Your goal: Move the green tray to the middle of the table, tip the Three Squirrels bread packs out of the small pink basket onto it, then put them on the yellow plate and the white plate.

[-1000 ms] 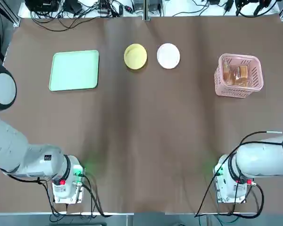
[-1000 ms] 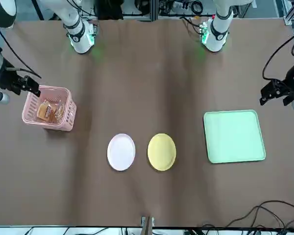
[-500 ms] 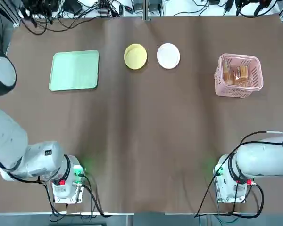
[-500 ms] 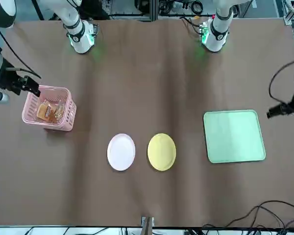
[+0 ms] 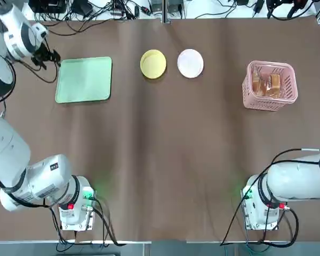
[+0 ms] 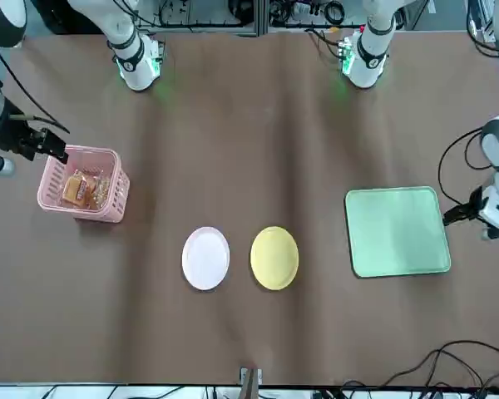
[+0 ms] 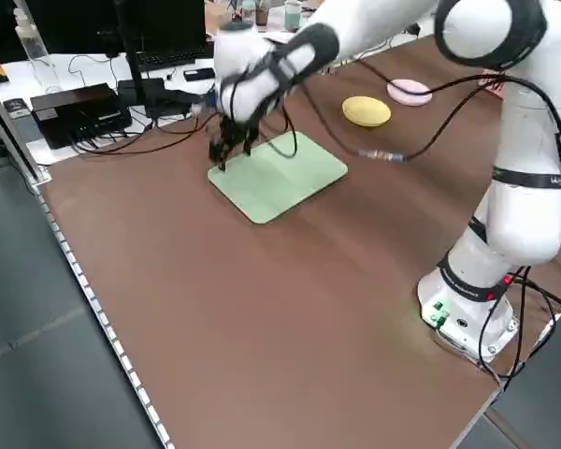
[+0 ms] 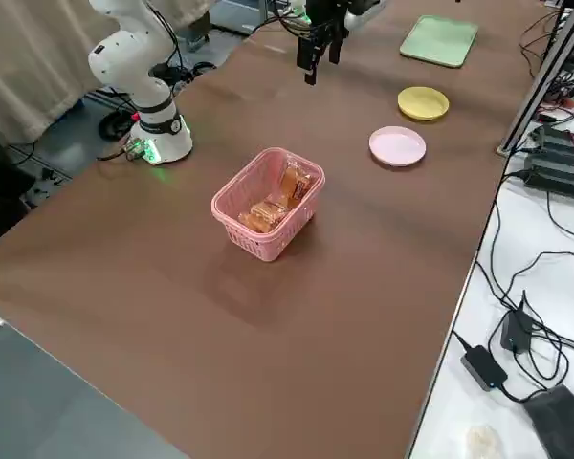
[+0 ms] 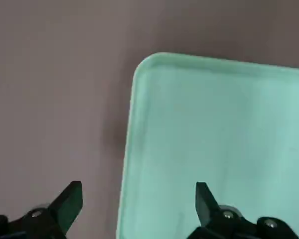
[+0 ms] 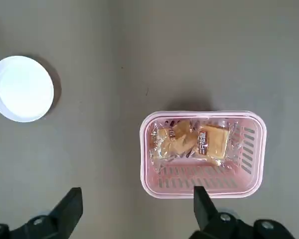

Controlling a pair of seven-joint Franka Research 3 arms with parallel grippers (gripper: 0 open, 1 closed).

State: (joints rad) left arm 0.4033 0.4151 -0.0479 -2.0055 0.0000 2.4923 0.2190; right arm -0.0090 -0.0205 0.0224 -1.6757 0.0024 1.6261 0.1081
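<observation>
Left gripper (image 9: 138,209) now swung over to the outer far corner of the green tray (image 5: 84,80), wide open with the rim right under it, so ready to drop and grab; right gripper (image 10: 137,211) open, above the small pink basket (image 10: 203,154)

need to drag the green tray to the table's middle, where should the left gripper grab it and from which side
Grip the low rim of the green tray on its outer short edge, the side away from the yellow plate. The tray lies flat, so only the thin raised rim offers a hold. The left gripper, open, hangs by that edge's far corner; coming down with one finger inside the rim and one outside looks best.
</observation>
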